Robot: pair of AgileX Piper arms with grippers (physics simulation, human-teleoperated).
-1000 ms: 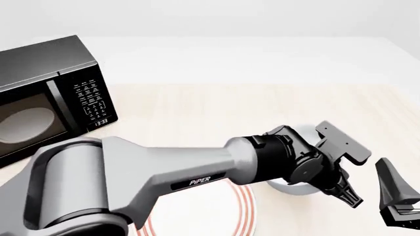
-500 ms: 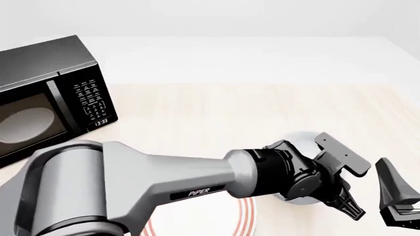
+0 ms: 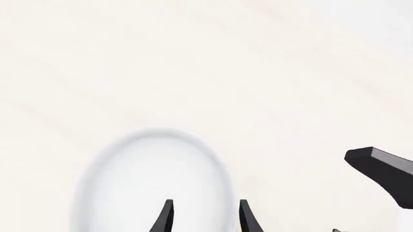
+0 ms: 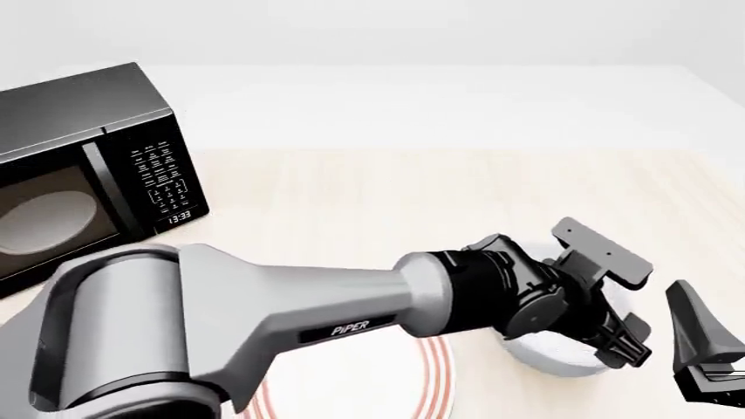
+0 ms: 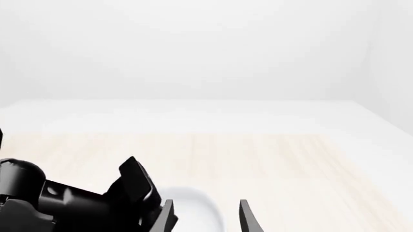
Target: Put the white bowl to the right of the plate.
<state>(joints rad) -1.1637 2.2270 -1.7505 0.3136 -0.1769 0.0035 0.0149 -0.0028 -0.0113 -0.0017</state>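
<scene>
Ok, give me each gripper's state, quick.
Left gripper: open around the white bowl's rim.
Right gripper: open, holding nothing.

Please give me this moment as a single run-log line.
left tool: over white bowl, open | bowl: right of plate | right tool: open, idle beside bowl | microwave: far left

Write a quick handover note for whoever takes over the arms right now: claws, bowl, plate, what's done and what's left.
Left claw: open at the white bowl, one finger inside the rim, one outside.
Right claw: open, holding nothing, parked just right of the bowl.
Plate: near the table's front edge, mostly hidden under the left arm.
Done: bowl released and now on the plate's right side.
Left: confirm it rests on the table, pull the left arm back.
</scene>
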